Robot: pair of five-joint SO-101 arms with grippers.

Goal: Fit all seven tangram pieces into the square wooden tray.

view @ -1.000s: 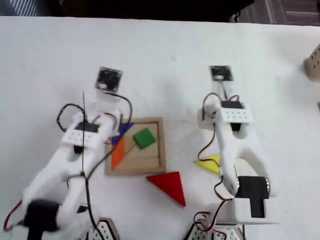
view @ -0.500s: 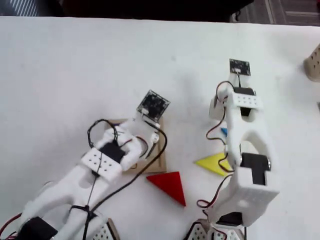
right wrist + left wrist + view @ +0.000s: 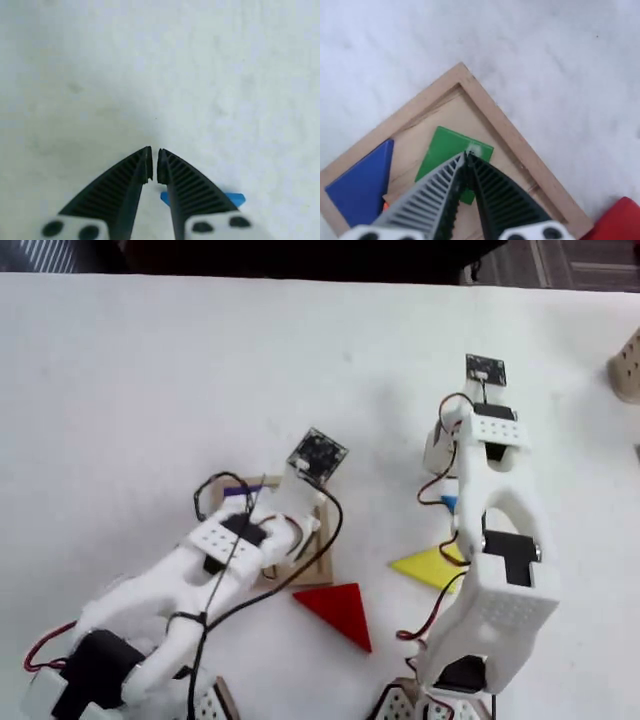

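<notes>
While the white counter [image 3: 150,370] runs back to a dark strip of room at its far edge, your left hand [image 3: 468,159] sits with tips together over the green square [image 3: 445,147] inside the square wooden tray [image 3: 520,145]. A blue triangle [image 3: 360,185] lies beside that square, detail your left wrist view gives and the arm covers from above. Your right hand [image 3: 155,167], tips all but together on nothing, hovers over bare counter, a light blue piece [image 3: 236,199] peeking from under one finger. The high view adds the yellow triangle [image 3: 425,565] nearer you than that hand and the red triangle [image 3: 340,610] just off the tray.
</notes>
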